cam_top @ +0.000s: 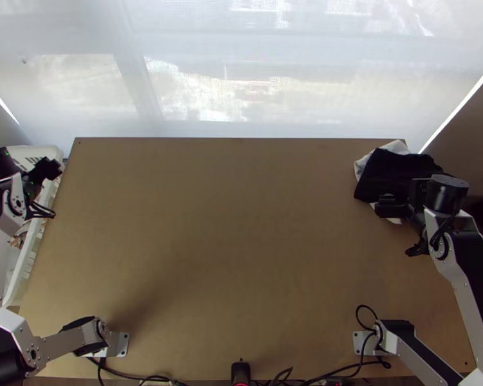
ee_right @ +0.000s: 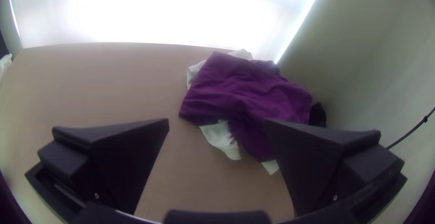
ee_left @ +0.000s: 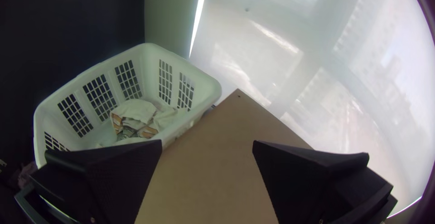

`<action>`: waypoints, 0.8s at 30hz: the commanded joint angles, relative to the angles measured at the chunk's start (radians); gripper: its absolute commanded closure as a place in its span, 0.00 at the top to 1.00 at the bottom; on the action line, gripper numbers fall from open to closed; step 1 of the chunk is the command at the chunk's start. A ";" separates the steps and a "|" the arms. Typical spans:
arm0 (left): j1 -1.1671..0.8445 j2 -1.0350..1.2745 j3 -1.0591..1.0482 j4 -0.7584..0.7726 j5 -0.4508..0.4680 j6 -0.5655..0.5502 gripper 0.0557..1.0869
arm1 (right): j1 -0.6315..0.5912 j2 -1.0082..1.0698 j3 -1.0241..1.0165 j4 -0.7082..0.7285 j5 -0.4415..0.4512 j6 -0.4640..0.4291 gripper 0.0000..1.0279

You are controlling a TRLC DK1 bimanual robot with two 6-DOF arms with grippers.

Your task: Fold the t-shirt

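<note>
In the top view, a bunched dark cloth [cam_top: 391, 172] lies with white cloth [cam_top: 364, 166] under it at the table's far right corner. It looks purple in the right wrist view, where the purple cloth [ee_right: 244, 90] has white cloth [ee_right: 220, 136] showing at its edges. My right gripper [cam_top: 401, 207] is over the near side of this pile; the right gripper [ee_right: 216, 122] stands open, nothing visibly held. At the far left, my left gripper [cam_top: 47, 168] is by the table edge and basket. In its wrist view, the left gripper [ee_left: 207, 144] is open with nothing between its fingers.
A white slotted basket [cam_top: 29, 248] stands against the table's left edge. In the left wrist view the basket [ee_left: 206, 84] holds light, patterned cloth [ee_left: 135, 110]. Cables [cam_top: 364, 365] run along the near edge of the table [cam_top: 235, 238], whose wide middle is bare.
</note>
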 commanded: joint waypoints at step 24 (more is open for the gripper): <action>0.498 0.987 0.888 -0.227 -0.003 0.305 0.95 | 0.057 0.029 -0.055 0.035 -0.010 -0.071 0.96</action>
